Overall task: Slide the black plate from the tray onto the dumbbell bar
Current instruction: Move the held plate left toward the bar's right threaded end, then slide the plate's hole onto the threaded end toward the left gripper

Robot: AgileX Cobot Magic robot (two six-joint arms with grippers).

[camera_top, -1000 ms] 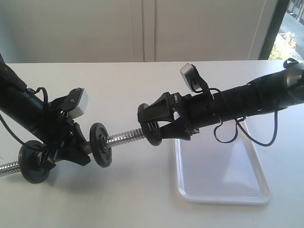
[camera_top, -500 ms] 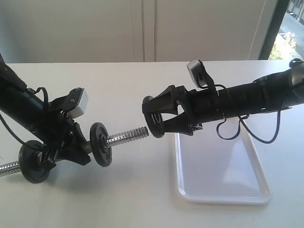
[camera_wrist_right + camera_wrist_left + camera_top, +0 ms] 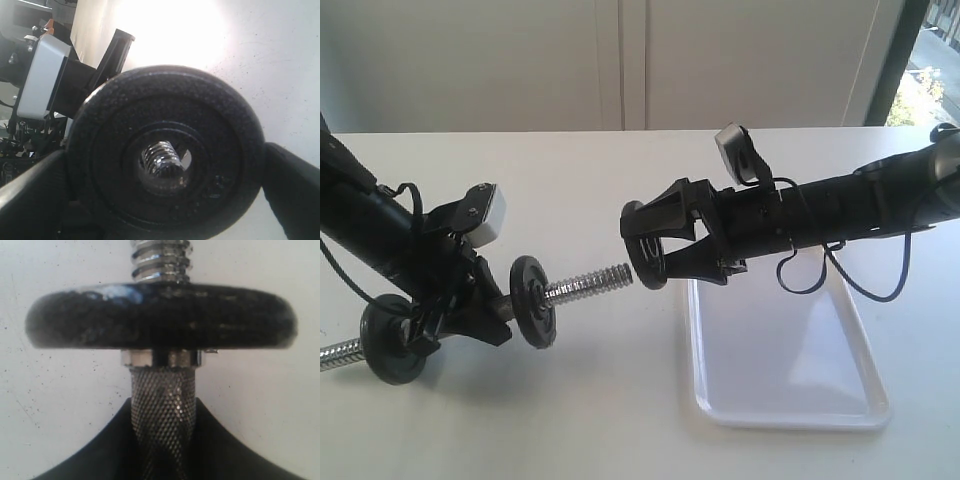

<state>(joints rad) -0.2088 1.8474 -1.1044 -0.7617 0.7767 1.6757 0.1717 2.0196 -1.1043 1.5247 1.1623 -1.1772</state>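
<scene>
The left tool [image 3: 460, 318] is pinching the dumbbell bar [image 3: 585, 285] on its knurled middle, its dark fingers pressed to either side of the grip. The bar is held off the white worktop [image 3: 620, 400] at a slight tilt, its free threaded end a little higher. Two black discs already sit on the bar. An inner disc [image 3: 532, 302] is just beside the fingers on the side toward the free threaded end, and an outer disc [image 3: 390, 340] is on the other side, with bare rod poking out beyond it. The right tool [image 3: 648, 248] comes in from the right of the exterior view, lying nearly level. Its jaws are spread wide yet clamped across the rim of the black plate [image 3: 215, 145], which stands on edge with its flat face turned toward the bar. The plate is in the air, off the tray [image 3: 780, 360] and just left of the tray's far left corner in the exterior view. It sits right at the tip of the threaded end. In the right wrist view the thread shows through the plate's central hole, a little off centre. Whether the tip has actually entered the hole or merely lines up behind it is hard to judge. The tray lies flat on the worktop beneath the right arm.
</scene>
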